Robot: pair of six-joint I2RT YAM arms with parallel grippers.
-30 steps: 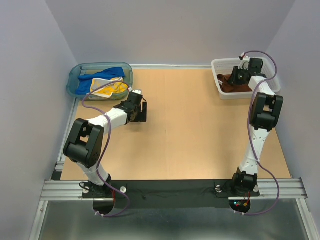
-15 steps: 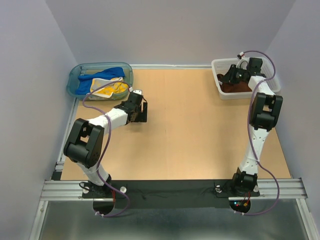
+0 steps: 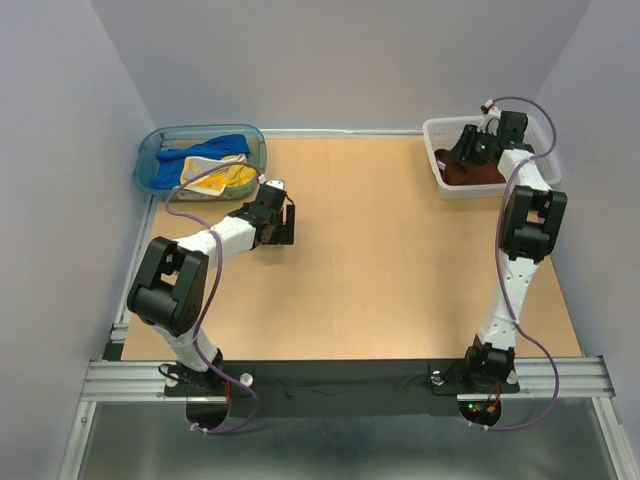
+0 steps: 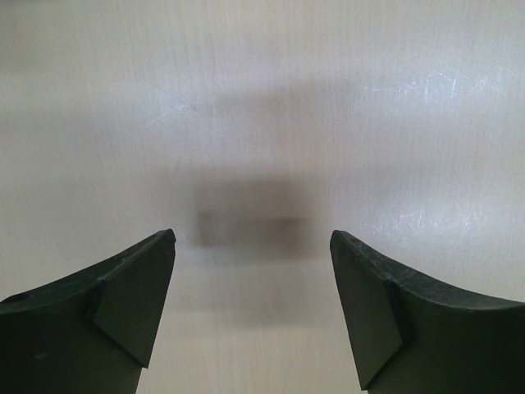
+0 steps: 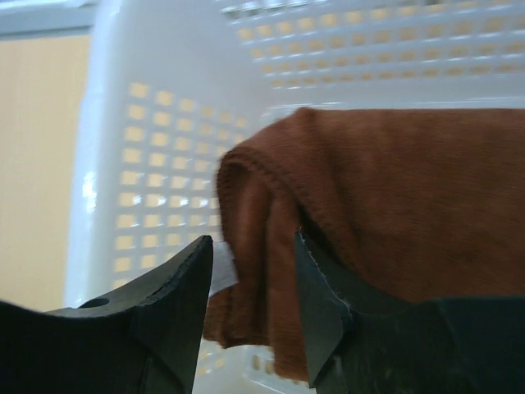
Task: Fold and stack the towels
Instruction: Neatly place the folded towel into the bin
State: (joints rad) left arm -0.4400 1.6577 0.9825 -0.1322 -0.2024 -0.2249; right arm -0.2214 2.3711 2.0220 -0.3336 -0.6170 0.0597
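The rust-brown towel [image 3: 472,173] lies folded in the white basket [image 3: 436,131] at the far right. My right gripper [image 3: 466,152] is down inside the basket and stands open. In the right wrist view, the brown towel's [image 5: 394,205] folded edge hangs between the jaws of that gripper [image 5: 253,238]. A small gap and a white tag [image 5: 221,268] show beside the left finger. The blue towel [image 3: 215,147] and the yellow towel [image 3: 224,178] lie crumpled in the teal tub [image 3: 148,165] at the far left. My left gripper [image 3: 290,222] [image 4: 253,236] hangs open over bare table, holding nothing.
The basket's perforated wall [image 5: 156,148] rises close to the right gripper's left finger. The tub sits just beyond the left gripper at the table's far left corner. Grey walls close in the far side and both sides of the wooden table [image 3: 380,260].
My right gripper's jaws have spread apart, and its wrist has shifted slightly toward the far side inside the basket. The left arm has not moved.
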